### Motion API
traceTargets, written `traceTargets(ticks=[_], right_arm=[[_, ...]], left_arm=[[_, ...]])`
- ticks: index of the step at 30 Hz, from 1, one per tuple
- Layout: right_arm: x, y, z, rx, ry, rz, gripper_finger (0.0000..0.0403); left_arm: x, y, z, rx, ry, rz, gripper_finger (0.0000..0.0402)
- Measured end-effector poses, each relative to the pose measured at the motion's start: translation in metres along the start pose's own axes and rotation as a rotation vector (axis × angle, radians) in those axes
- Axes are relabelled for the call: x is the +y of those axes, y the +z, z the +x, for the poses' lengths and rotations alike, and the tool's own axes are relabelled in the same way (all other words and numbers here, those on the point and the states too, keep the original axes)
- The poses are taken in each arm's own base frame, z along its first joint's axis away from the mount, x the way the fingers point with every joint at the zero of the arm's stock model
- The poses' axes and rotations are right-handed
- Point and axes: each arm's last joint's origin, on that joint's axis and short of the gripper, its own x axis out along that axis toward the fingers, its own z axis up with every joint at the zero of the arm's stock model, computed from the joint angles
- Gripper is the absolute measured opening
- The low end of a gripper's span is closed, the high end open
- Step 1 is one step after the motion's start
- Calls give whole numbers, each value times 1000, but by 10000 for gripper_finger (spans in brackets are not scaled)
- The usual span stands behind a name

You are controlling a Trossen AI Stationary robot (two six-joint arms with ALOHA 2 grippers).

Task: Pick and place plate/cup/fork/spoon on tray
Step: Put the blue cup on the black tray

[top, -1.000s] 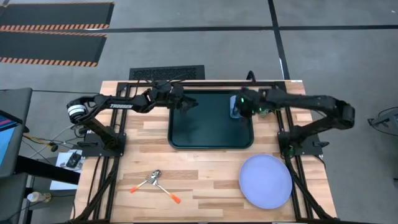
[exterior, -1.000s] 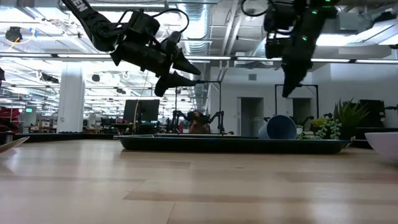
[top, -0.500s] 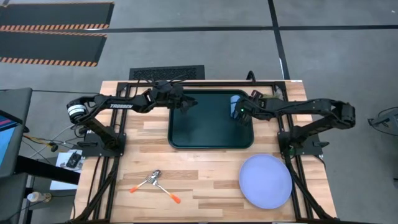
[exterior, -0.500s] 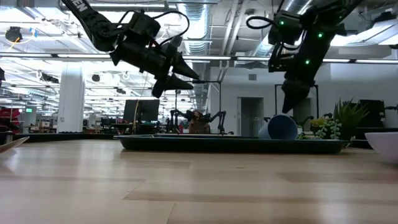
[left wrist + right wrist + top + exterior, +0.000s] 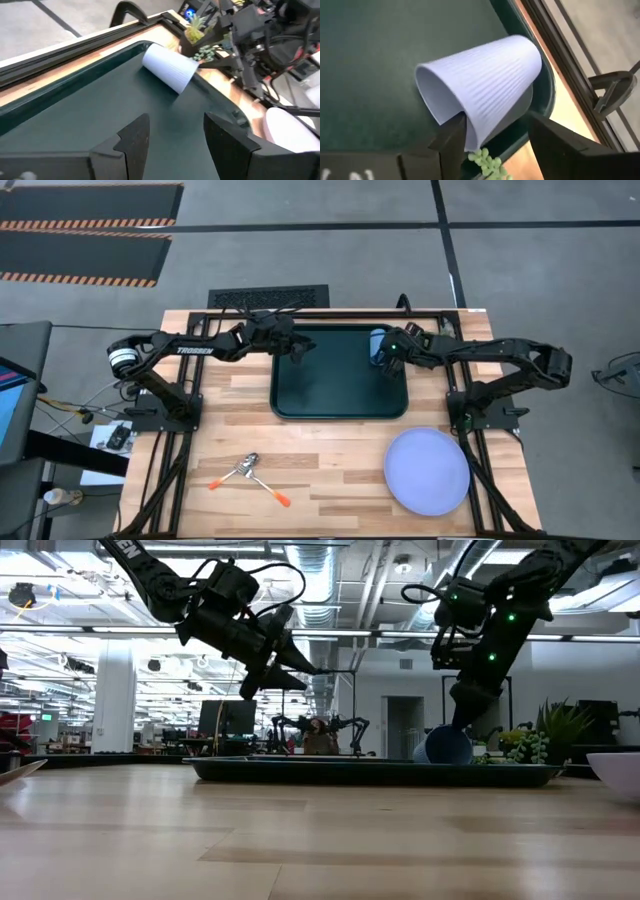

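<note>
Tray (image 5: 340, 375) is noted at the far middle of the wooden counter (image 5: 330, 455), its rim serving to keep placed items in. Plate (image 5: 428, 471) is seen still off the tray, at the counter's near right corner. Cup (image 5: 482, 87) is found tipped on its side in the tray's far right corner, leaning against the rim; it is judged to need righting. Right gripper (image 5: 392, 355) is held low just beside the cup, its fingers parted and closed on nothing. Left gripper (image 5: 300, 345) is held above the tray's far left edge, fingers likewise apart and empty. Fork (image 5: 268, 491) and spoon (image 5: 238, 470) are seen crossed at the counter's near left. An open workshop hall is visible beyond.
</note>
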Motion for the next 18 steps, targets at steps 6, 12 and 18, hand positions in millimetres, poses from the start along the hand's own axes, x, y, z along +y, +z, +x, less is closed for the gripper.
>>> traceTargets(ticks=[6,12,18], right_arm=[[-6,1,2,-9,0,34,135],[-10,0,5,-1,25,93,13],[-9,0,4,5,46,177,6]], left_arm=[[1,-1,0,1,16,-1,174],[1,-1,0,2,16,-1,174],[1,-1,0,3,16,-1,174]])
